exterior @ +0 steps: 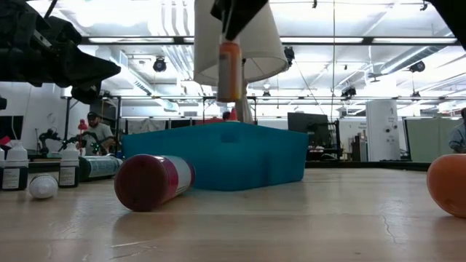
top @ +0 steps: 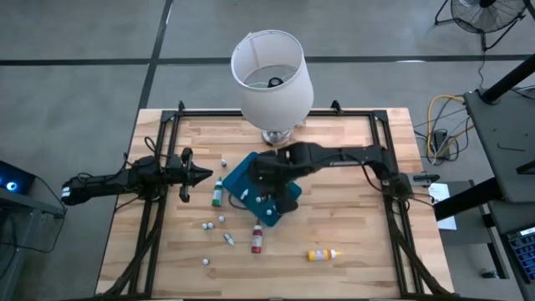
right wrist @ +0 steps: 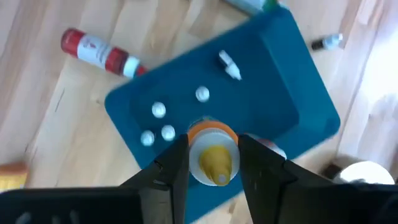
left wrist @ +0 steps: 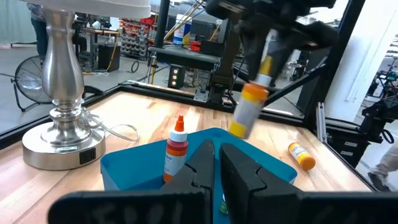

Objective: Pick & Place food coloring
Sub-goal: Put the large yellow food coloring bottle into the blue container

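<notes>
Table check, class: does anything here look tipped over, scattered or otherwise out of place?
Yes. The red bottle and the yellow bottle lie on their sides on the table, outside the tray. Small white caps are scattered loose nearby. The right hand holds an orange bottle above the tray.

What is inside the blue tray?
In the blue tray lie several small white caps and one white tip piece. The right gripper holds an orange bottle above it, hiding part of the tray floor. An orange bottle stands inside in the left wrist view.
</notes>
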Motion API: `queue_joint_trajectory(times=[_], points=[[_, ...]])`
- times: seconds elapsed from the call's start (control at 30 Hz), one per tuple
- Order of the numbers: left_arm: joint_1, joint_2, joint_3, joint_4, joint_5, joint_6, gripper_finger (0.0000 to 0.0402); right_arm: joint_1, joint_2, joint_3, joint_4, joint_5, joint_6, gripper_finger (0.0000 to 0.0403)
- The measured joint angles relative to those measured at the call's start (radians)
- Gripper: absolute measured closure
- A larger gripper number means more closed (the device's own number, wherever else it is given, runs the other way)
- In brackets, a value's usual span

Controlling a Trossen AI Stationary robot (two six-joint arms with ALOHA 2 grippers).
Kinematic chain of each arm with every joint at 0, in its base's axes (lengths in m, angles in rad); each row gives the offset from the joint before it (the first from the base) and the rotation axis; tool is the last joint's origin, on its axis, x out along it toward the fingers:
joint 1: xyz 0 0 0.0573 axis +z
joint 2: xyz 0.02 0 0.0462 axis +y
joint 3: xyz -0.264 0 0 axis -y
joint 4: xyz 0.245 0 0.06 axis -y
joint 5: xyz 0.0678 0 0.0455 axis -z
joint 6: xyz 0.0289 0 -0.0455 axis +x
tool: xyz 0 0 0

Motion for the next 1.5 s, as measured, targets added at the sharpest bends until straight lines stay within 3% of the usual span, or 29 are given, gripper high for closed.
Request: queue_joint_trajectory(times=[0.27, 0.57, 0.9, 1.13, 1.5], points=[[0.0, 0.0, 0.0, 0.0, 0.0, 0.0, 0.0402, -0.038, -0.042, -0.008, -0.024, -0.004, 0.003, 0.0296], [0.0, 0.0, 0.0, 0.0, 0.0, 0.0, 0.0402, -0.093, -0.074, -0.011, -0.08, -0.005, 0.117, 0.0296], [0.0, 0.0, 0.0, 0.0, 0.0, 0.0, 0.0402, -0.114, -0.102, -0.056, -0.085, -0.006, 0.323, 0.0296], [0.0, 0.0, 0.0, 0.0, 0.0, 0.0, 0.0402, -0.132, -0.104, -0.057, -0.084, -0.007, 0.371, 0.0296], [0.0, 0.0, 0.0, 0.0, 0.0, 0.0, 0.0402, -0.15, -0.104, -0.075, -0.064, -0.005, 0.648, 0.0296]])
